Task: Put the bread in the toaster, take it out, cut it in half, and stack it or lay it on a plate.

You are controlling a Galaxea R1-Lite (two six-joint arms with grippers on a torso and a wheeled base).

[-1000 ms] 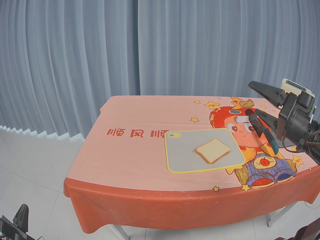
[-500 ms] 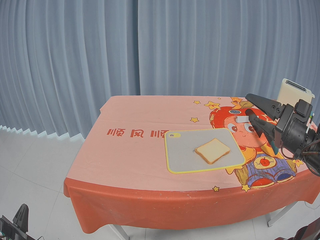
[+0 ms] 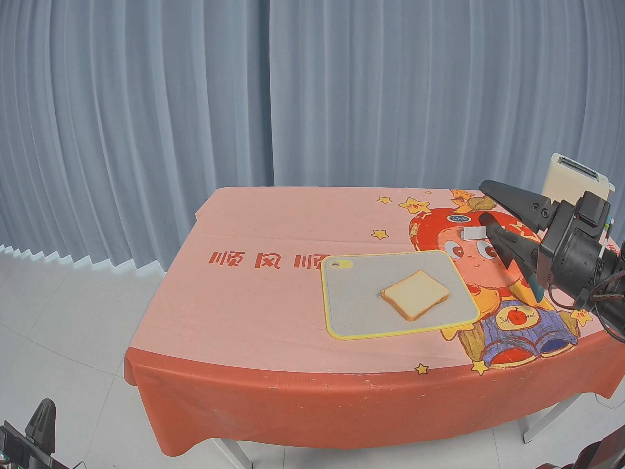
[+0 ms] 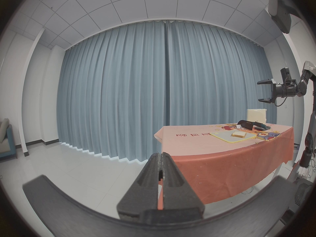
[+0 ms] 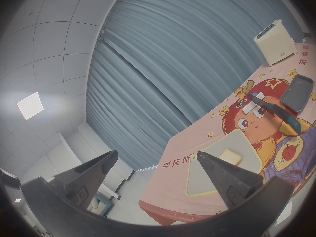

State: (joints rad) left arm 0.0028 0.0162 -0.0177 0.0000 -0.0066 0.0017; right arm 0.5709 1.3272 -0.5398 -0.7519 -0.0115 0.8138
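A slice of bread (image 3: 415,294) lies flat on a grey cutting board with a yellow rim (image 3: 358,301) on the red-clothed table. A cream toaster (image 3: 576,178) stands at the far right corner. A knife with a black blade and teal handle (image 5: 273,109) lies to the right of the board, beside a dark grey plate (image 5: 298,93). My right gripper (image 3: 486,203) hangs open in the air above the knife, to the right of the bread, with nothing in it. Low down and off the table's left side, my left gripper (image 4: 161,157) is shut and empty.
The table (image 3: 260,320) has bare cloth to the left of the board. Blue curtains (image 3: 273,73) hang close behind it. White floor surrounds the table's left side and front.
My right gripper has come down a little and shifted slightly left, staying open. The bread, board and left gripper have not moved.
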